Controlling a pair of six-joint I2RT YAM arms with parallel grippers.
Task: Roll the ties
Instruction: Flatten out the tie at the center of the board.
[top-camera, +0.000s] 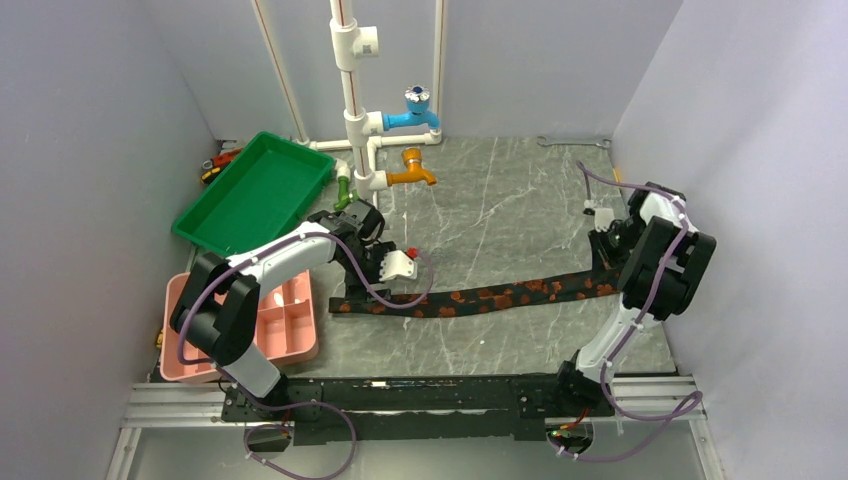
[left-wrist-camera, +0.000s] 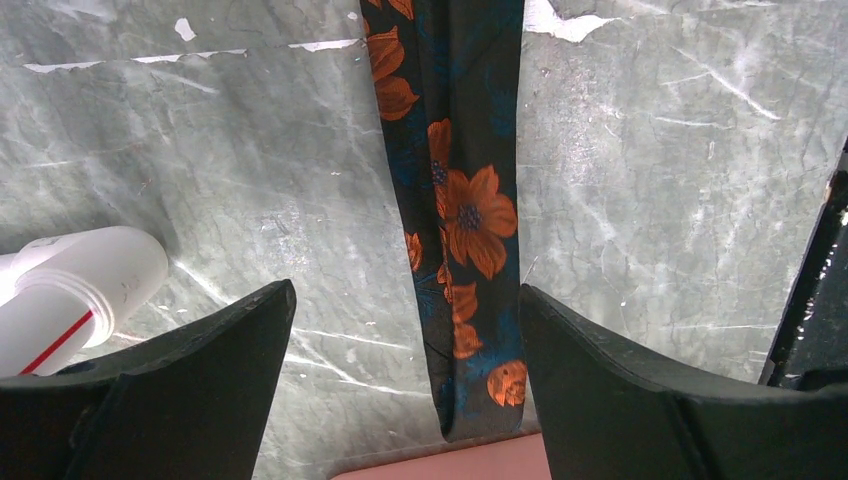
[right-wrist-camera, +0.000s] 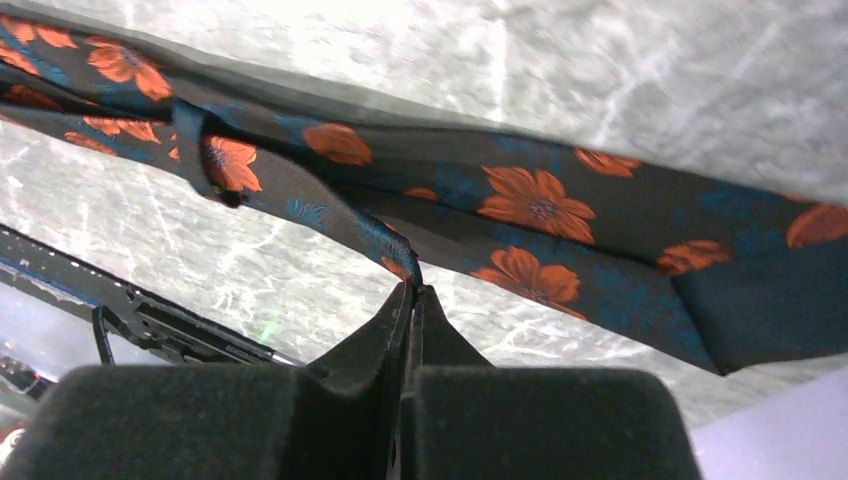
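Tie (top-camera: 480, 297): I see it stretched left to right across the grey worktop (top-camera: 500, 210), with its folded middle just beside the pink box (top-camera: 290, 320) and its wide end by the right arm.
Left gripper (left-wrist-camera: 405, 300): jaws wide, one finger on each side of the folded middle; I can't tell whether they touch it.
Right gripper (right-wrist-camera: 412, 290): closed tight, with the tie's narrow end pinched at its tips.
Green tray (top-camera: 255, 190): at the back left, well apart from the tie.

I work in a lab test cell; plain pale walls (top-camera: 90, 150) box in my marble-patterned table (top-camera: 520, 210); white pipes (top-camera: 347, 80) bearing a blue tap (top-camera: 415, 115) and an orange tap (top-camera: 415, 172) stand at its far edge.
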